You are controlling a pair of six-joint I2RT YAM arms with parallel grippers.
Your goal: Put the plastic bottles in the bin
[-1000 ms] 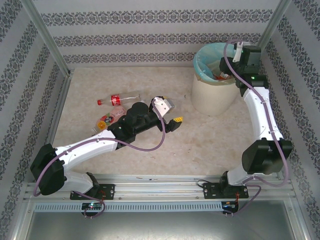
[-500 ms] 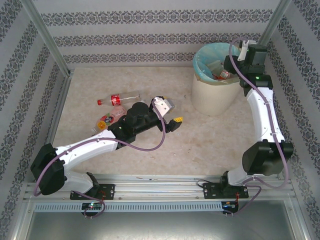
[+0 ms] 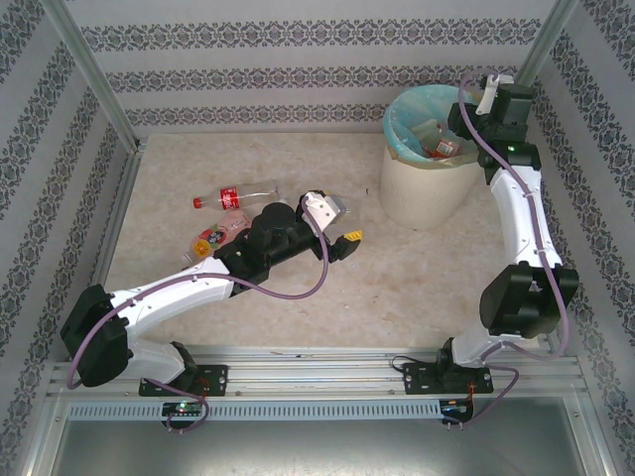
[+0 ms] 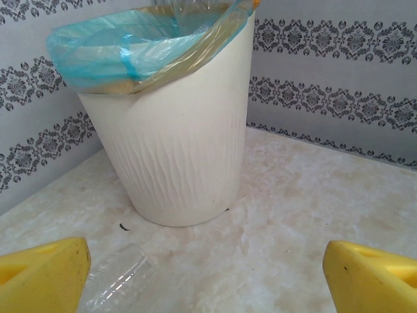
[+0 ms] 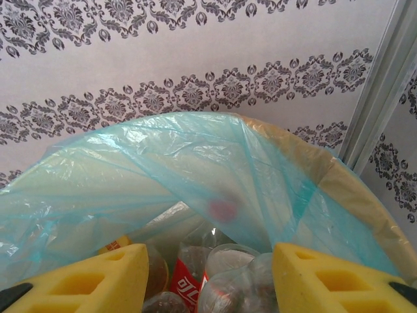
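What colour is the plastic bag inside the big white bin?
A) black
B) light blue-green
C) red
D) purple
B: the bag folded over the rim of the cream-white bin is a light blue-green, see-through plastic.

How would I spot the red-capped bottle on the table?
Start at the cream bin, far right, then look left across the table. Beyond the left arm lies a clear bottle on its side; unlike the yellow-labelled bottle nearer, it has a red cap and label.
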